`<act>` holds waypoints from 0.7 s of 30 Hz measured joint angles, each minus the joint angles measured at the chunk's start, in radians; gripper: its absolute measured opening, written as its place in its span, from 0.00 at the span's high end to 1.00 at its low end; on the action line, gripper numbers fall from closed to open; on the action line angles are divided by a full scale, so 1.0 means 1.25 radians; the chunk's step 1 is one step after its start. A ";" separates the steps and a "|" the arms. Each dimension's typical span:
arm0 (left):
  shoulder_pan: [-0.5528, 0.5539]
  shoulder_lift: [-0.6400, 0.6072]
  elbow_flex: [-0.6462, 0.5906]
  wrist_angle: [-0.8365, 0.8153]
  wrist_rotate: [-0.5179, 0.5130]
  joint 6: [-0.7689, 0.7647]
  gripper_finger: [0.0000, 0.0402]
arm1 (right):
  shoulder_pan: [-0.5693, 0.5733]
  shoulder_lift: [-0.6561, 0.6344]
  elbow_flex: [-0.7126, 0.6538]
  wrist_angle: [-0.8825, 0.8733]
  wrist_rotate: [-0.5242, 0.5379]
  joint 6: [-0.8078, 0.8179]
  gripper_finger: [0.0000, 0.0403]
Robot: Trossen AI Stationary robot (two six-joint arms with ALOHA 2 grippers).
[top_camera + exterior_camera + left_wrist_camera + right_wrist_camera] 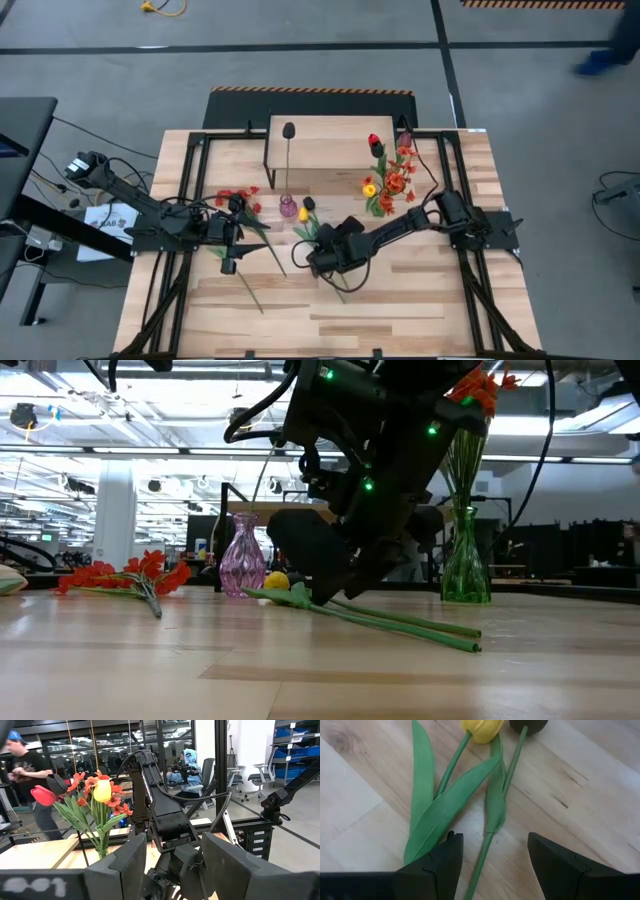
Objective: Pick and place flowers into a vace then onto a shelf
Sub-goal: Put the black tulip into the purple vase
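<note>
A yellow tulip [481,729] and a dark maroon tulip [527,725] lie side by side on the table, stems and leaves flat on the wood. My right gripper [492,862] hangs open, slanting down over them, with the dark tulip's stem [482,855] between its fingers, untouched. In the high view that gripper [322,262] is at mid-table. A small pink vase [288,207] holds one dark tulip [289,130] upright. My left gripper [174,865] waits open and level at the table's left [229,255]. The shelf [330,145] stands at the back.
A green glass vase [465,565] with red, yellow and orange flowers [385,180] stands on the table before the shelf's right end. Red blossom sprays [130,575] lie left of the pink vase. Loose green stems [250,290] lie near the left gripper. A person [22,765] stands beyond the table.
</note>
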 joint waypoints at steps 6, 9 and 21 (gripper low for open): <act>0.000 0.000 0.000 0.000 0.000 0.000 0.55 | -0.015 -0.002 0.001 0.004 -0.047 0.001 0.54; 0.000 0.000 0.000 0.000 0.000 0.000 0.55 | -0.016 -0.001 0.001 0.006 -0.055 0.001 0.64; 0.000 0.000 0.000 -0.001 0.000 -0.001 0.55 | -0.015 0.001 -0.001 -0.008 -0.054 0.001 0.98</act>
